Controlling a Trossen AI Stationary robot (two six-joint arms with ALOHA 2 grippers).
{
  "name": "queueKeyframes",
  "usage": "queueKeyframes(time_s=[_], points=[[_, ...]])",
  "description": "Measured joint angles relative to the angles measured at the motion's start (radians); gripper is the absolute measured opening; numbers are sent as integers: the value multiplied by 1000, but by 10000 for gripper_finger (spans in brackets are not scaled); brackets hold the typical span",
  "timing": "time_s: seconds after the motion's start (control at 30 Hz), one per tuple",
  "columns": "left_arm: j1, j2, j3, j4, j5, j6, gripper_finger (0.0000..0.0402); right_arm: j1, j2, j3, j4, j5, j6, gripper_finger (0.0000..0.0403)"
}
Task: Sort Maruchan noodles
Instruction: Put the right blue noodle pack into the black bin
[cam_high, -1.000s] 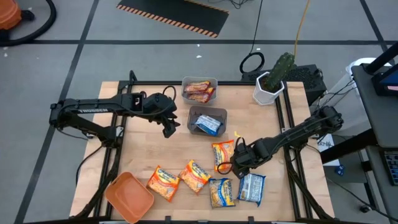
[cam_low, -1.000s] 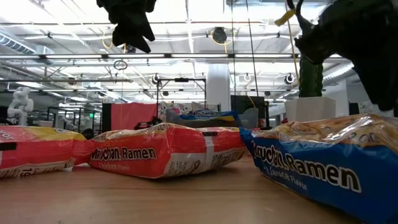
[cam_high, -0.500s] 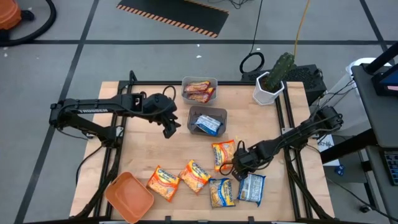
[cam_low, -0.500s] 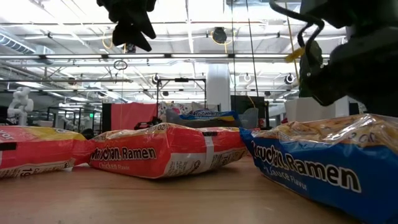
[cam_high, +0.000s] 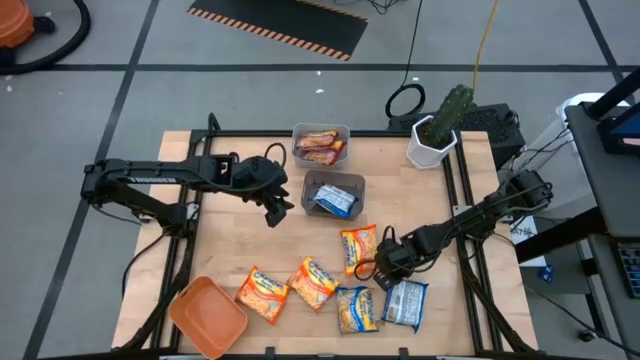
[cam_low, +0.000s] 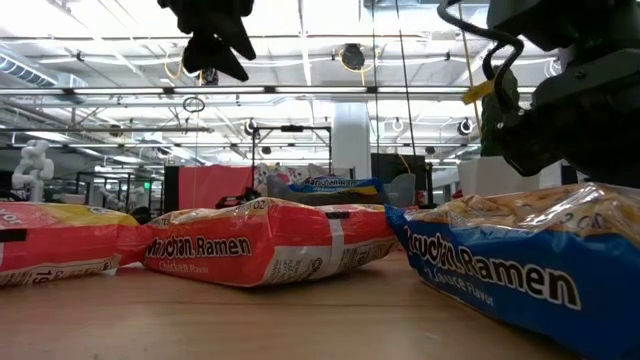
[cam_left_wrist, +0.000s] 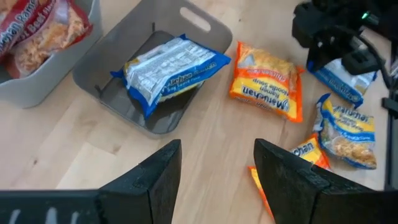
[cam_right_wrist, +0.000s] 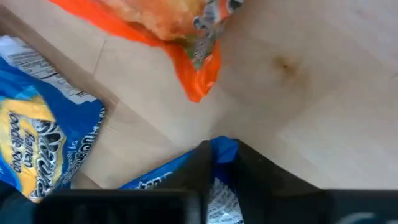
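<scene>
Several Maruchan noodles packets lie flat near the table's front: orange ones (cam_high: 358, 248) (cam_high: 313, 283) (cam_high: 262, 293), a blue-and-yellow one (cam_high: 357, 310) and a blue-and-silver one (cam_high: 405, 300). My right gripper (cam_high: 384, 272) is low over the blue-and-silver packet's far left corner, shut on it. My left gripper (cam_high: 276, 209) hangs open above bare table, left of a grey bin (cam_high: 345, 180). That bin holds a blue-and-silver packet (cam_left_wrist: 168, 70). A second bin (cam_high: 321, 130) behind it holds reddish packets (cam_high: 319, 148). My right gripper pinches the blue-and-silver packet's crimped corner (cam_right_wrist: 224, 147) between its two fingers (cam_right_wrist: 200, 167), coming down at a slant from the table's right. The packet lies flat on the table.
An orange tray (cam_high: 207, 318) sits at the near left corner. A white pot with a cactus (cam_high: 433, 140) stands at the far right. Bare wood lies between the bins and the front row of packets. The room shows beyond the table in the low view.
My right gripper has come down toward the blue-and-silver packet and a little toward the table's near edge. The packets have stayed where they were.
</scene>
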Motion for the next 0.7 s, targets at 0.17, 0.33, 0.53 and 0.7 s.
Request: queueKeyframes(time_s=[0.17,0.33,0.53,0.7], points=[[-12,-2,0,17,-1,-9,207,3,-26,0,69,-6,29,6],[-13,-2,0,17,-1,-6,207,2,-91,0,81,55,71,1],[-13,14,0,65,-6,-5,207,2,-214,1,100,150,60,1],[-31,11,0,148,3,-25,207,1,-342,2,243,274,-33,0]])
